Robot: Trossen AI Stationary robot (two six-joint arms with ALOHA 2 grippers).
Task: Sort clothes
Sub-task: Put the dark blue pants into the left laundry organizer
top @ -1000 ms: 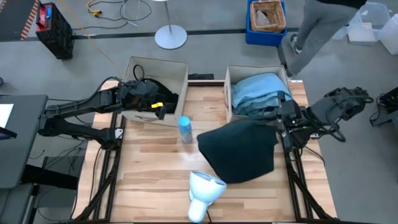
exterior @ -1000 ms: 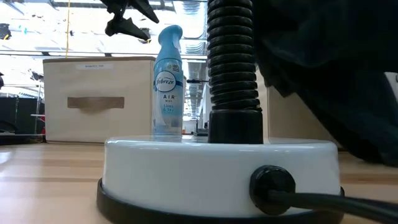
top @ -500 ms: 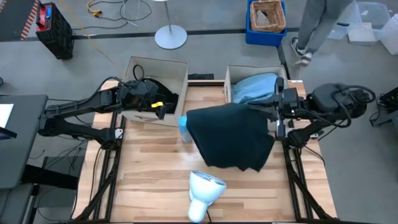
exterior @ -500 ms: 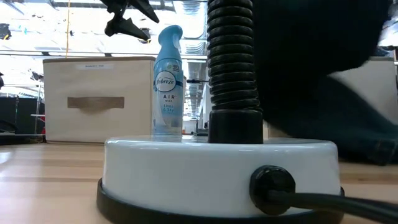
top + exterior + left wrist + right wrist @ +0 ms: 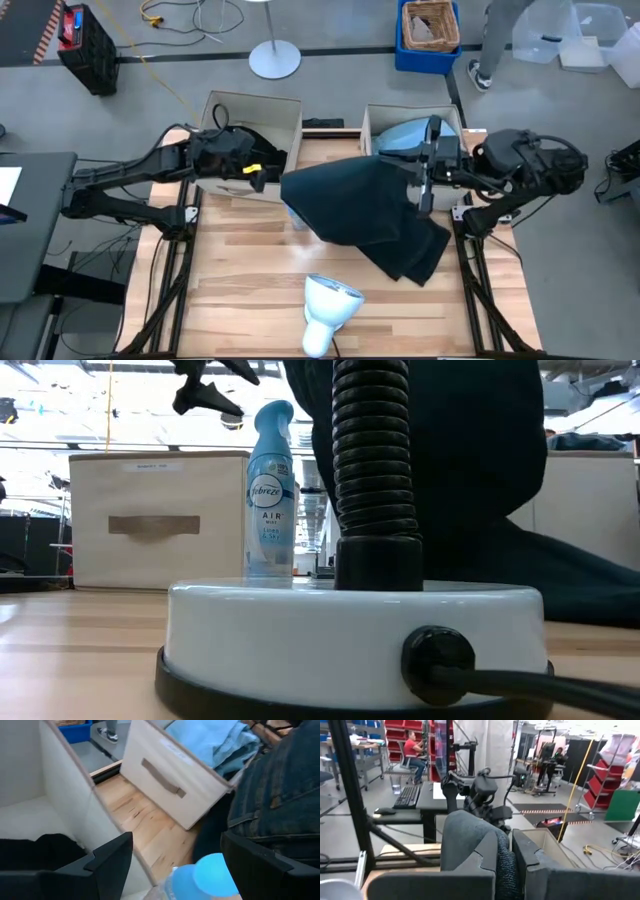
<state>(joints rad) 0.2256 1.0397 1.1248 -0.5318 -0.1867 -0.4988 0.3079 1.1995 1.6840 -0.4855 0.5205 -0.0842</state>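
A dark teal-black garment (image 5: 360,210) hangs spread over the table's middle, with my right gripper (image 5: 420,186) shut on it in front of the right box (image 5: 372,120). That box holds turquoise and grey-blue clothes (image 5: 405,138). Black clothes (image 5: 250,150) lie in the left box (image 5: 255,105). My left gripper (image 5: 258,172) waits open above that box's front wall, nothing between its fingers (image 5: 107,857). Seen from above, the hanging garment covers the blue bottle (image 5: 270,490). My right gripper pinches a bunched fold of the dark garment (image 5: 504,865) between its two fingers. They lie about level and point toward the table's left. The cloth bulges over the fingers (image 5: 470,832) and hangs below them, its lower end (image 5: 600,595) trailing on the table at the right.
A white lamp (image 5: 328,305) stands at the near edge, its base (image 5: 350,630) and black hose (image 5: 375,450) close before the low camera. The bottle's cap (image 5: 215,875) sits just under my left gripper. A person (image 5: 500,40) walks beyond the far edge.
My right gripper has swung toward the table's far edge and left, rising a little and tipping up to level. The dark garment has swept leftward with it, its lower end still trailing on the table at the right and now hanging over the bottle.
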